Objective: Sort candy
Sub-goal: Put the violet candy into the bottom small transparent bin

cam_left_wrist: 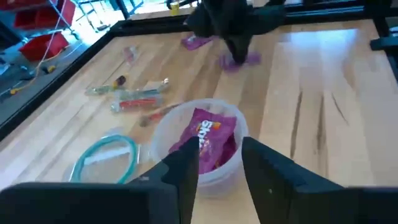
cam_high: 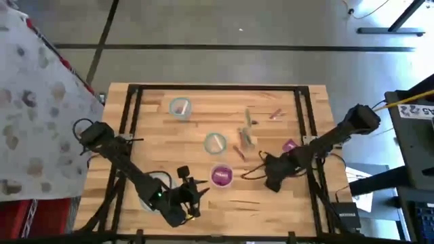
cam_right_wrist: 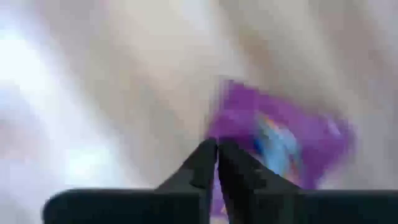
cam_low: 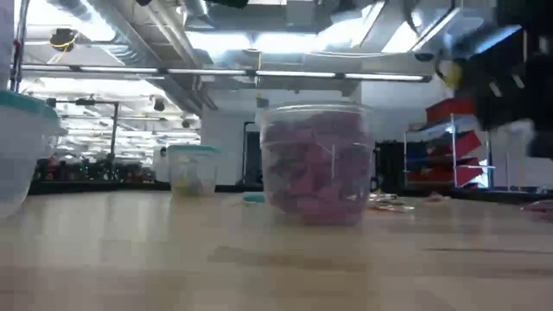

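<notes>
The right gripper (cam_right_wrist: pixel 216 163), fingers pressed together right by a magenta-purple foil candy packet (cam_right_wrist: pixel 280 146), may or may not have a grip on it for the lift

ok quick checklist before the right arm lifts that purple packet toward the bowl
1. Right gripper shut: ok, fingertips meet.
2. Purple packet caught between the fingers: cannot tell, it shows just past the tips and the view is smeared.
3. Bowl of purple packets upright and open: ok.
4. Left gripper clear of the drop path: not ok, it hovers open right beside that bowl.
5. Second purple packet left on the table: ok, lies by the right arm.
6. Thin candy pieces out of the way: ok, farther back.
</notes>
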Controlling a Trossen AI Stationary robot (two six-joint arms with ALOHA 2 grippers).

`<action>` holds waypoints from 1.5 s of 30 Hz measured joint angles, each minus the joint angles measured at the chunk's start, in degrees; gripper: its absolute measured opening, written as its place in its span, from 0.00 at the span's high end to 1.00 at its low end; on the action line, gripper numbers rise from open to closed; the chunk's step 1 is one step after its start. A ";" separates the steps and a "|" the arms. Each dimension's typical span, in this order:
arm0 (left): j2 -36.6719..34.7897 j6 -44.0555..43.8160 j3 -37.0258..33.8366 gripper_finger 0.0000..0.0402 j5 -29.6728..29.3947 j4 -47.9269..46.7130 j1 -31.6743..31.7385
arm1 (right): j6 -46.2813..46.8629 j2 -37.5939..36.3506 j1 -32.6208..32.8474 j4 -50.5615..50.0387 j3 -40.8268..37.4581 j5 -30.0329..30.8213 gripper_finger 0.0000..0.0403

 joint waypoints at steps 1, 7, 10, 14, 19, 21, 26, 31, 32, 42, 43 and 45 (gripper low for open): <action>0.00 0.05 0.00 0.73 -0.07 0.05 0.01 | -2.67 0.00 0.00 4.41 0.01 0.76 0.99; 0.00 0.03 0.00 0.73 -0.24 0.03 0.57 | -11.88 -0.07 0.24 14.22 0.15 4.52 0.93; 0.00 -0.15 0.00 0.73 -0.27 0.07 0.85 | -18.50 -0.06 1.29 16.37 0.15 5.86 0.83; 0.00 -0.29 0.00 0.73 -0.27 0.11 1.30 | -30.14 2.49 4.30 23.97 0.17 9.68 0.66; 0.00 -1.32 0.00 0.73 -0.14 0.06 1.47 | -42.11 11.40 7.90 36.47 0.44 13.49 0.48; 0.00 -1.46 0.00 0.73 -0.09 0.07 1.46 | -44.34 15.63 8.83 38.15 1.63 14.97 0.46; 0.00 -1.67 0.00 0.73 -0.03 0.09 1.62 | -50.62 25.70 10.63 36.05 8.24 18.13 0.47; 0.00 -1.73 0.00 0.73 0.04 0.21 1.62 | -49.76 30.65 10.16 28.85 13.79 24.17 0.54; 0.00 -1.73 0.00 0.73 0.04 0.22 1.62 | -48.59 30.90 9.92 27.84 14.19 24.27 0.56; 0.00 -1.73 0.00 0.73 0.06 0.35 1.56 | -36.56 30.73 6.38 22.55 14.03 19.74 0.86; 0.00 -1.73 0.00 0.73 0.06 0.40 1.54 | -36.33 30.73 6.38 22.82 13.98 19.35 0.92; 0.00 -1.73 0.00 0.73 0.06 0.40 1.54 | -36.31 30.73 6.38 22.85 14.21 18.46 0.98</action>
